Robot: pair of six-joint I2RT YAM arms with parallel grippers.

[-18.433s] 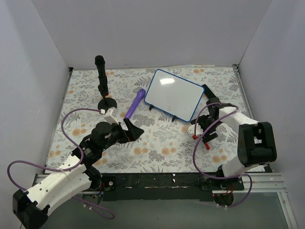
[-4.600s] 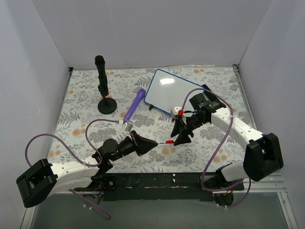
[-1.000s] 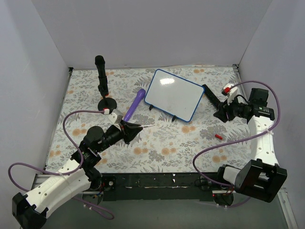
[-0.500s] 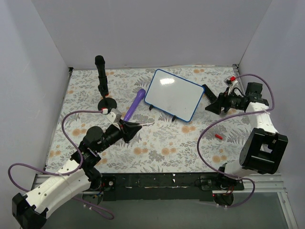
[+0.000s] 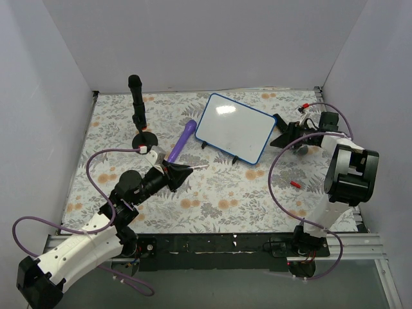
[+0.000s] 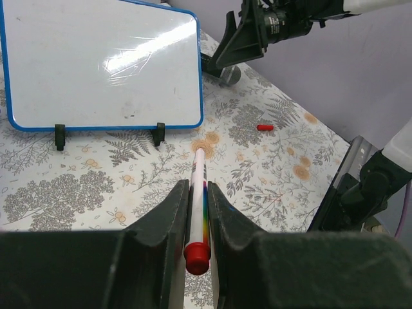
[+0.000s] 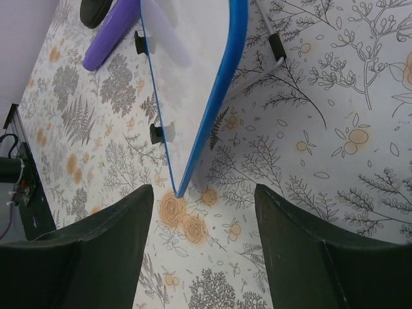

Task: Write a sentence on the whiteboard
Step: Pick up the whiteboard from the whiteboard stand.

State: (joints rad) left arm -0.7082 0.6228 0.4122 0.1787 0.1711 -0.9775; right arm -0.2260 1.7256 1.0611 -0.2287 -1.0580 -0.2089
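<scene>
The whiteboard [image 5: 235,127] stands tilted on its black feet at the back middle of the table, blue-rimmed and glossy. No sentence shows on its blank face [image 6: 103,64]. My left gripper [image 5: 183,171] is shut on a white marker [image 6: 198,187] with a rainbow stripe and a red end. The marker's tip points toward the board's near edge, well short of it. My right gripper [image 5: 281,138] stands open beside the board's right corner. In the right wrist view the board [image 7: 193,77] is edge-on, just ahead of the right gripper [image 7: 205,199], with nothing between its fingers.
A small red cap [image 5: 295,184] lies on the floral mat to the right, also seen as the cap [image 6: 264,127]. A purple cylinder [image 5: 182,141] lies left of the board. A black post on a round base [image 5: 138,116] stands at the back left.
My right gripper has moved up and back to the board's right corner, its jaws closer together. The left gripper and marker have moved up.
</scene>
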